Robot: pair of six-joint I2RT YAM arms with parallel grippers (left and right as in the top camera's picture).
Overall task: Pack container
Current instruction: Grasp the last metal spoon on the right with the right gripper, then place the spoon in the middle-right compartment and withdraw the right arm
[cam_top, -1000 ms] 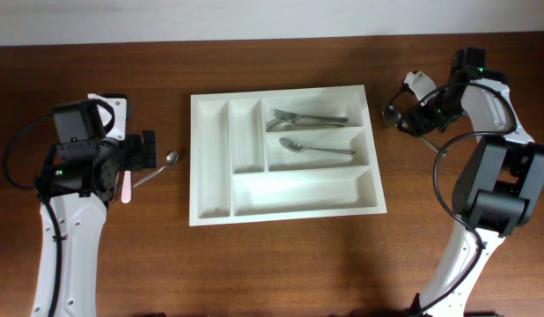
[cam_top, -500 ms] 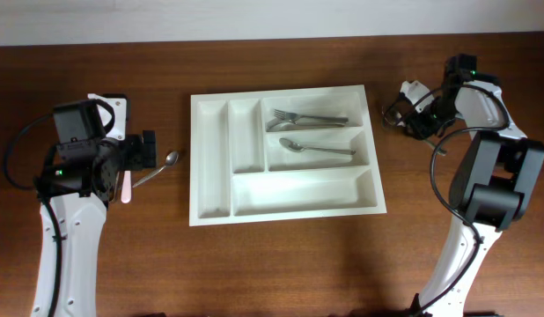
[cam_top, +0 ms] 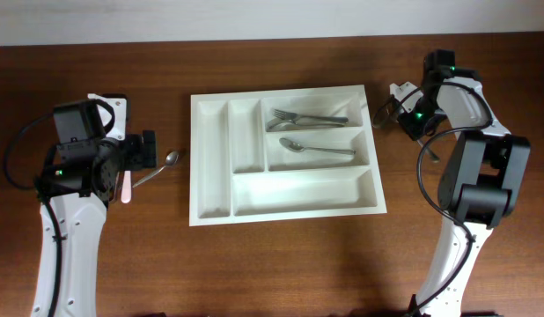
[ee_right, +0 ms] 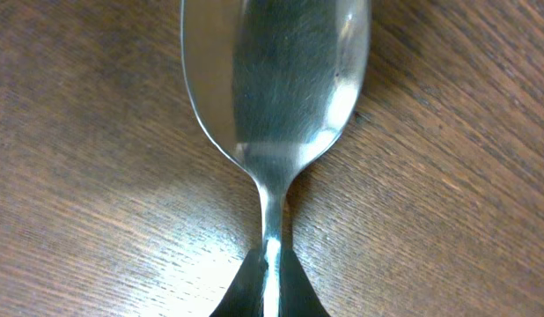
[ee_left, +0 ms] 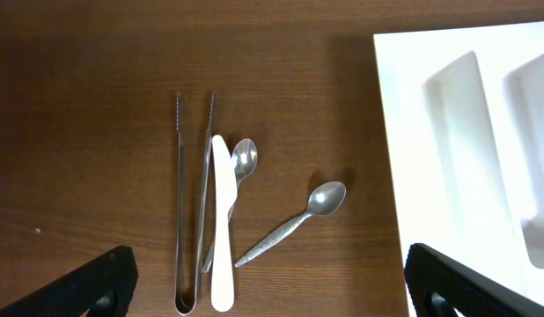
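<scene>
The white container lies mid-table; a fork and a spoon rest in its two upper wide compartments. In the right wrist view my right gripper is shut on the neck of a large steel spoon, whose bowl lies over the wood. From overhead, that right gripper sits just off the container's upper right corner. My left gripper stands open above loose utensils left of the container's rim, holding nothing.
Under the left gripper lie steel tongs, a white knife, a small spoon and a spoon with a patterned handle. The table's back edge runs behind the container.
The right gripper has closed on the spoon's neck and come down a little toward the table. The left arm has not moved.
</scene>
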